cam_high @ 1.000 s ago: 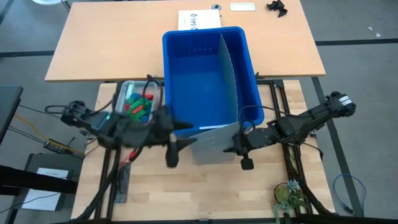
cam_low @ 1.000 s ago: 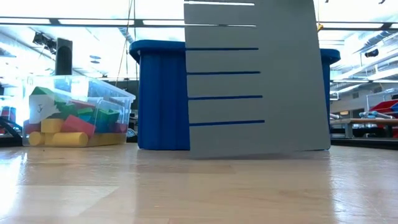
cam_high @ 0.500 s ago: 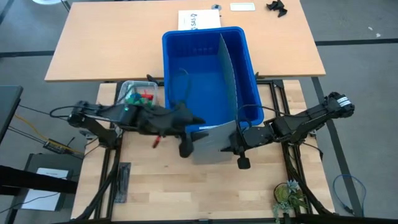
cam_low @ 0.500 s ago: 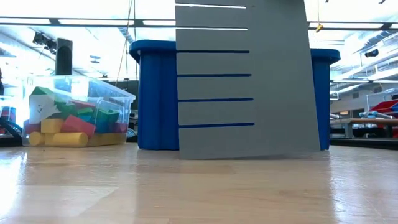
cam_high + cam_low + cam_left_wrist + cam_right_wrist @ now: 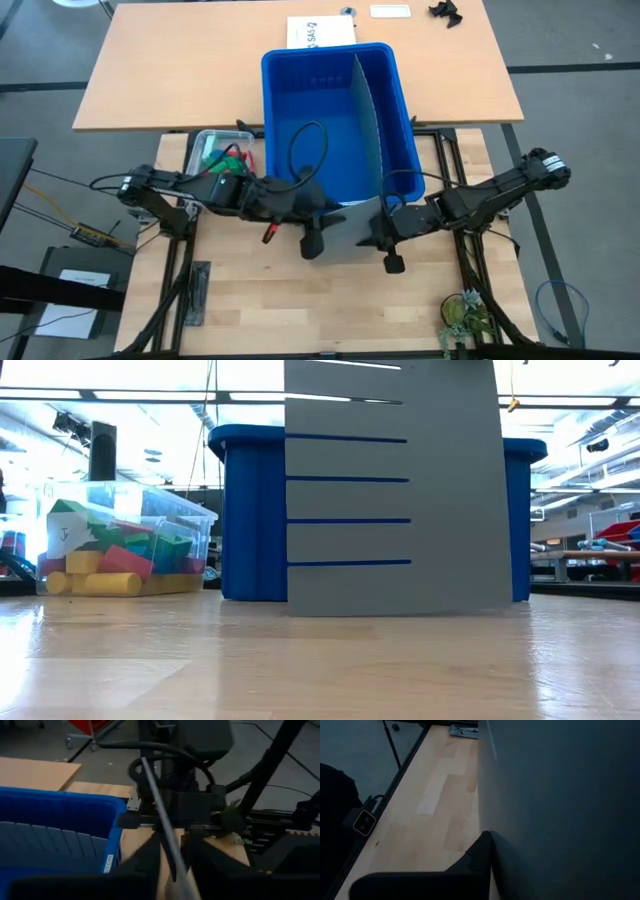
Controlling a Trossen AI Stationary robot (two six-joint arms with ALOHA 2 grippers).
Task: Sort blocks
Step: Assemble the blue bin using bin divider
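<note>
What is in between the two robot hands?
A flat grey panel stands on edge between the left gripper and the right gripper, just in front of the big blue bin. The high view shows this best.

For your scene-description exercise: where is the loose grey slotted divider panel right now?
In the high view the grey slotted divider panel stands on the wooden table against the large blue plastic bin's near wall, between the left claw and right claw.

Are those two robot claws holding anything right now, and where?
Only one pinches the loose grey divider panel standing before the blue bin: right gripper on one side edge, left gripper still closing on the opposite edge.
</note>
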